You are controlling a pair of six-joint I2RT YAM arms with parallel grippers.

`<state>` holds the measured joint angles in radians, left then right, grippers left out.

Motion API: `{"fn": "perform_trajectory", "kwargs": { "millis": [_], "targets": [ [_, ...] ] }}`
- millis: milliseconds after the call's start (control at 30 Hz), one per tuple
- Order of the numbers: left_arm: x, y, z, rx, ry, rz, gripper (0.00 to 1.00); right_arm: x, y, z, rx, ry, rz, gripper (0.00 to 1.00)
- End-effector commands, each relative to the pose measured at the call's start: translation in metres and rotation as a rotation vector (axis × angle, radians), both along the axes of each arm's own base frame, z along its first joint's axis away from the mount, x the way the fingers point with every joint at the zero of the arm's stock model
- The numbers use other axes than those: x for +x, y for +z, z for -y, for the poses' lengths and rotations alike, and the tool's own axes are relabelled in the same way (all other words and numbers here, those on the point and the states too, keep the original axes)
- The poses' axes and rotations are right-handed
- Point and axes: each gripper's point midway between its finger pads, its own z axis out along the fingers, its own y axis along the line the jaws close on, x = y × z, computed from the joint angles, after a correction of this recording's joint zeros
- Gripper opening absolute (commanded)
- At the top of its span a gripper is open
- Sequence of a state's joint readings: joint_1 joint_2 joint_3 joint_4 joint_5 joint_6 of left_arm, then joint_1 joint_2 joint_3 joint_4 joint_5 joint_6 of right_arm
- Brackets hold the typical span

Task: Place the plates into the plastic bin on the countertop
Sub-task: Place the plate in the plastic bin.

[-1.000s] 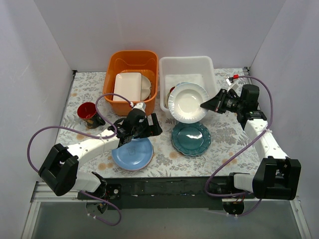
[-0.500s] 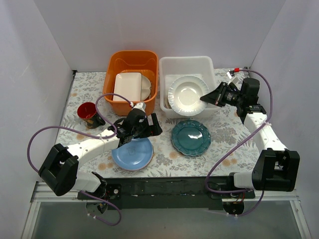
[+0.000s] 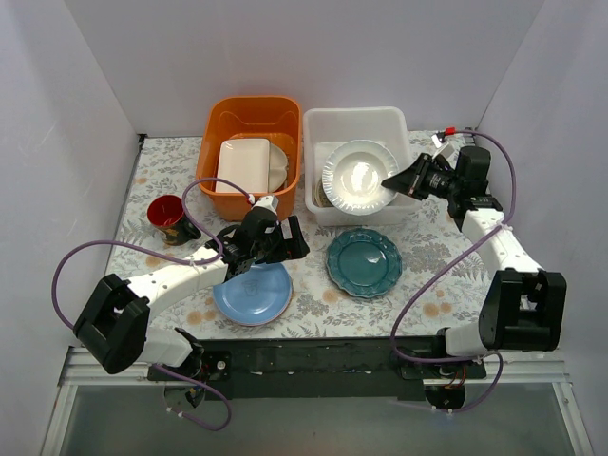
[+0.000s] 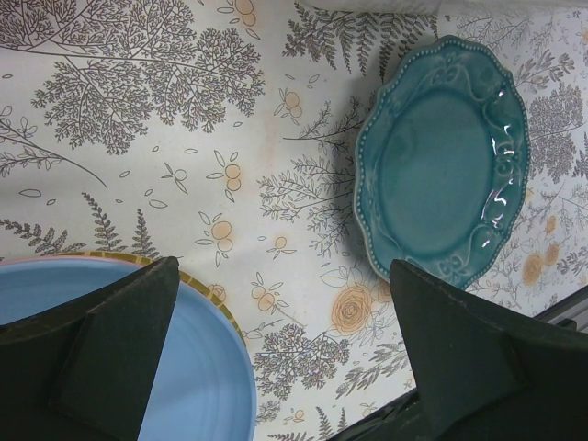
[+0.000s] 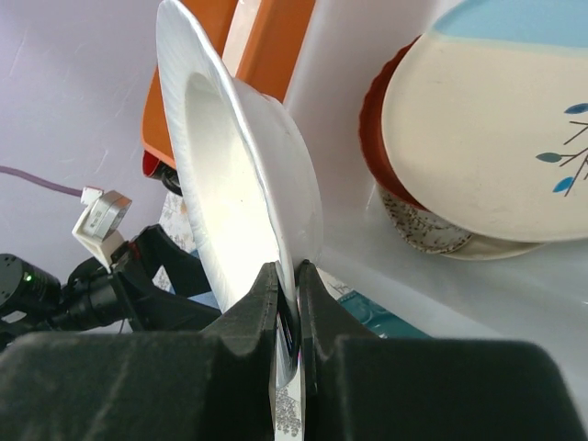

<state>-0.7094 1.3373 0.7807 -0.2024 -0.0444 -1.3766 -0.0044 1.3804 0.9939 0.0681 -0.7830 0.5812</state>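
My right gripper [image 3: 389, 182] is shut on the rim of a white plate [image 3: 359, 177], holding it tilted over the front part of the white plastic bin [image 3: 356, 122]. In the right wrist view the fingers pinch the white plate [image 5: 234, 193] at its edge, my right gripper [image 5: 289, 303] just above the bin's wall [image 5: 441, 285]. Inside lie a cream leaf-pattern plate [image 5: 496, 138], a red-brown plate [image 5: 372, 119] and a speckled grey plate [image 5: 423, 230]. A teal scalloped plate [image 3: 364, 263] and a light blue plate [image 3: 252, 293] lie on the floral countertop [image 3: 427, 256]. My left gripper [image 3: 296, 239] is open and empty between them.
The orange tub [image 3: 252, 119] stands left of the bin and holds a cream rectangular dish [image 3: 244, 164]. A red cup [image 3: 168, 217] stands at the left. In the left wrist view the teal plate [image 4: 446, 165] is at upper right and the light blue plate [image 4: 119, 358] at lower left.
My right gripper has carried the white plate back, from in front of the bin to over its front part. The left arm has not moved.
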Motion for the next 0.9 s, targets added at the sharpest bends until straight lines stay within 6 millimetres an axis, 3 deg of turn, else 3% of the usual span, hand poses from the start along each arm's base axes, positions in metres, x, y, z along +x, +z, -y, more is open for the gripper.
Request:
{"fn": "perform_trajectory", "kwargs": {
  "millis": [0, 533, 633, 667, 867],
  "targets": [
    [0.007, 0.018, 0.004, -0.011, 0.001, 0.046, 0.98, 0.025, 0.047, -0.002, 0.021, -0.004, 0.17, 0.01],
    [0.004, 0.018, -0.003, 0.0, 0.018, 0.049, 0.98, 0.084, 0.035, -0.001, 0.04, -0.019, 0.133, 0.01],
    [0.004, 0.018, -0.004, 0.0, 0.023, 0.05, 0.98, 0.091, 0.032, -0.003, 0.054, -0.011, 0.115, 0.01],
    [0.004, 0.018, -0.005, 0.002, 0.024, 0.049, 0.98, 0.088, 0.032, -0.015, 0.057, 0.014, 0.112, 0.01],
    [0.004, 0.017, -0.005, 0.004, 0.024, 0.047, 0.98, 0.098, 0.021, -0.016, 0.037, 0.018, 0.081, 0.01]
  ]
}}
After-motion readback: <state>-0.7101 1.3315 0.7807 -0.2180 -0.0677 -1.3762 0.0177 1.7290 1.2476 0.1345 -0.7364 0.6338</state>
